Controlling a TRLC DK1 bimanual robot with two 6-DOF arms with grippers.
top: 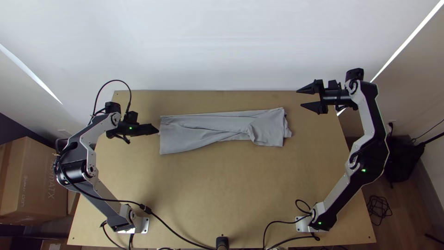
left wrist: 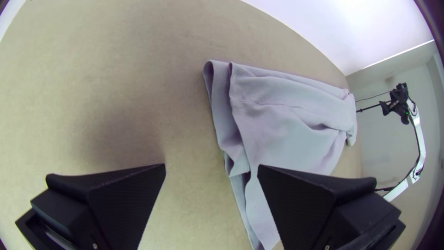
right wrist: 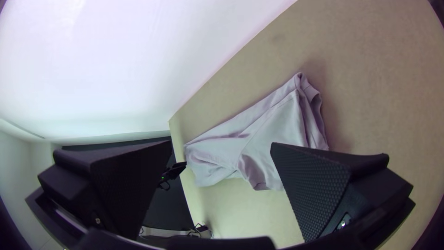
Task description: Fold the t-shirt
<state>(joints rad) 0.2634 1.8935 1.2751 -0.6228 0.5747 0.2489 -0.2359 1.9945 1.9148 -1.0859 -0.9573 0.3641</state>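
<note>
Across the table, nearer its far edge: grey shirt in a long, loosely folded strip, twisted toward the table's right side. Over the table's left side, left claw, spread wide. By the table's far right corner, right claw, likewise wide.

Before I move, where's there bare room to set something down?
The widest bare patch of table lies between the near side of the shirt and the left base and right base. A slimmer strip borders the far edge. It's crowded at the shirt's left end, beside the left pincer, and around the right pincer.
</note>
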